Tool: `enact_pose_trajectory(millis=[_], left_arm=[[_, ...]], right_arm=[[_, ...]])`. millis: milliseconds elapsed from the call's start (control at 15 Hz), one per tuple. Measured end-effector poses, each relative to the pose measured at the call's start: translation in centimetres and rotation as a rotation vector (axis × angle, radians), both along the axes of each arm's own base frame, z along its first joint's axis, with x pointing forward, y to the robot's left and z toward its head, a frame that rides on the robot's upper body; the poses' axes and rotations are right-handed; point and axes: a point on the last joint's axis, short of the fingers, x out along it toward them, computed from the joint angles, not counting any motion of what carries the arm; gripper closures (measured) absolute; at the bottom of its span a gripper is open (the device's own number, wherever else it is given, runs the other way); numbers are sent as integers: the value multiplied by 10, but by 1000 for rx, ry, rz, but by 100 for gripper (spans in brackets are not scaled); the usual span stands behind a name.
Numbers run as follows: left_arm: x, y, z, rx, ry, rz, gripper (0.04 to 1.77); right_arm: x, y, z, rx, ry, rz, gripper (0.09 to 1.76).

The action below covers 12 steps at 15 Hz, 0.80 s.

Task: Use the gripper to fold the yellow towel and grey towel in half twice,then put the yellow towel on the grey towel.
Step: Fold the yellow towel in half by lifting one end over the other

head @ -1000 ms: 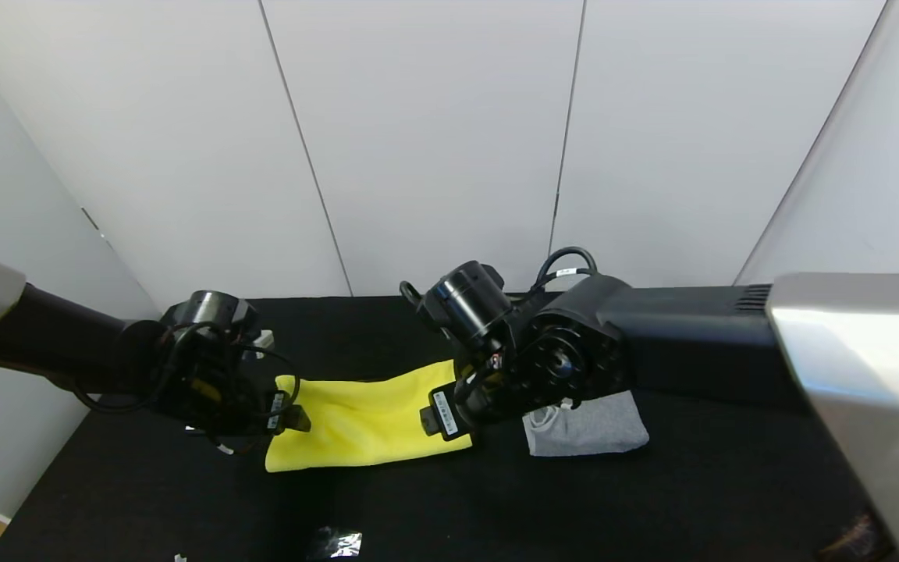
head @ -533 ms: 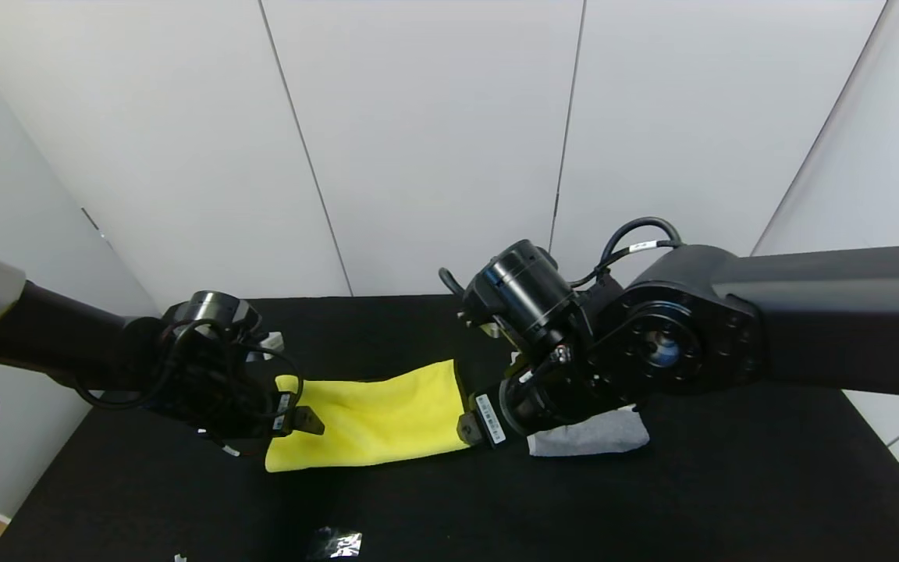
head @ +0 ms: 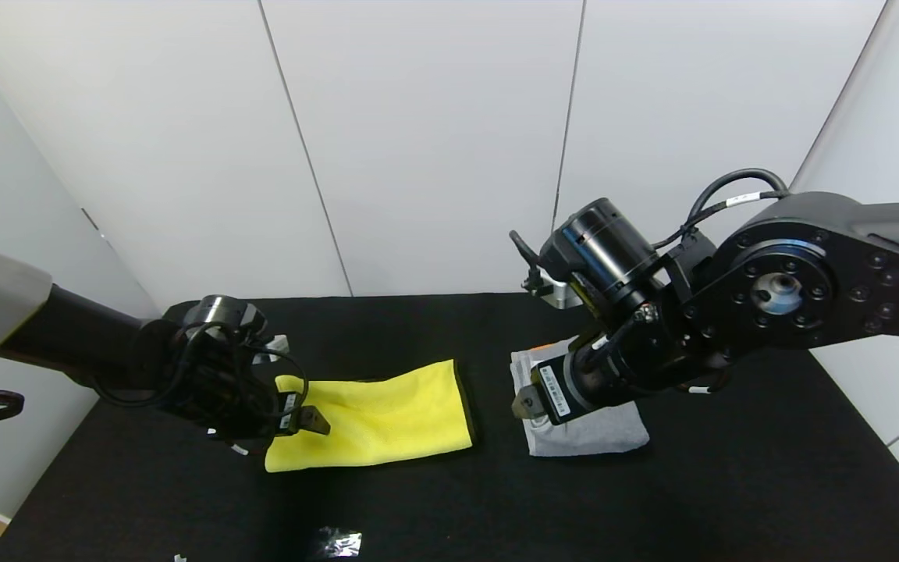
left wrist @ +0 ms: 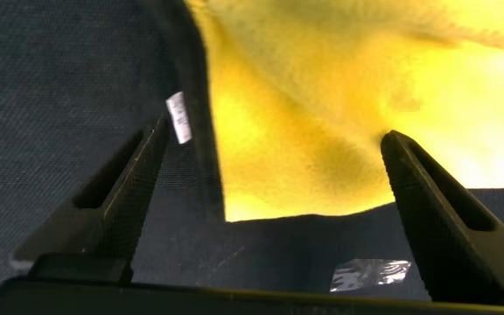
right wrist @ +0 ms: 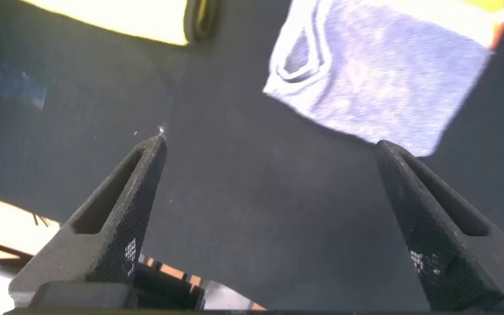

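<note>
We note the bright yellow plush towel [head: 375,417] lying folded at lower centre-left on the black cloth-covered table [head: 730,484]. The left gripper [head: 303,419] sits at its left end, fingers spread over the corner (white tag [left wrist: 178,117] beside one finger). Right of centre, the right gripper [head: 526,404] hangs spread above the folded grey terry towel [head: 598,433].

Yellow towel [head: 375,417] lies folded on the black desk [head: 449,499]. Left claw [head: 305,421] sits over the yellow towel's left end. Grey towel [head: 590,431] lies folded just right of the yellow towel, apart from it. Right claw [head: 526,406] hangs above the grey towel's left edge.
</note>
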Motion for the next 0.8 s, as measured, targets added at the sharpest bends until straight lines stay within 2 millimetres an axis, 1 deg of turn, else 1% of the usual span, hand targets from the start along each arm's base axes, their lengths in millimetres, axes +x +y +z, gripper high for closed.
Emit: enact_pose_trajectory(millis=[200, 333, 467, 533, 667, 800], left_arm=[[1, 8, 0, 1, 0, 22, 9], [0, 10, -1, 2, 4, 27, 9], [0, 13, -2, 3, 8, 34, 9], [-1, 13, -2, 4, 10, 36, 9], [-1, 13, -3, 3, 14, 35, 9], [-1, 13, -4, 1, 17, 32, 9]], right_arm=[[5, -17, 7, 3, -14, -7, 14], [9, -32, 10, 34, 4, 40, 14], [12, -51, 15, 69, 12, 91, 14], [14, -59, 17, 89, 4, 92, 14], [15, -68, 20, 103, -9, 75, 14], [14, -72, 21, 106, -15, 68, 14]])
